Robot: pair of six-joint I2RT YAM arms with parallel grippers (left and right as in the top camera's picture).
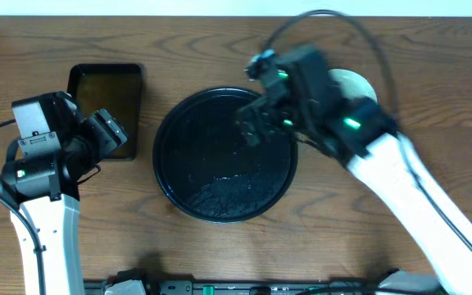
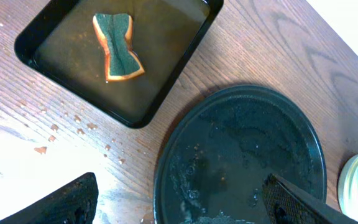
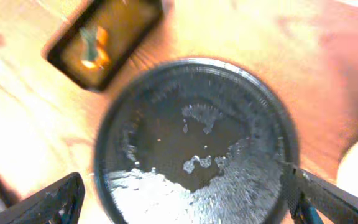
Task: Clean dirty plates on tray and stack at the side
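Black and wet, the large round tray [image 1: 185, 187] lies on the wooden bench [image 1: 203, 49] beneath the right fingers [image 3: 55, 202], which are spread wide and hold nothing. The left fingers [image 2: 73, 202], also wide and empty, hang just left of it by a small black rectangular tray [image 2: 30, 37]. A pale round plate lies near the round tray's far right.

Wooden table [image 1: 203, 45]: round black tray [image 1: 220, 192] centre, rectangular tray [image 1: 105, 70] left, plate [image 1: 360, 82] right.
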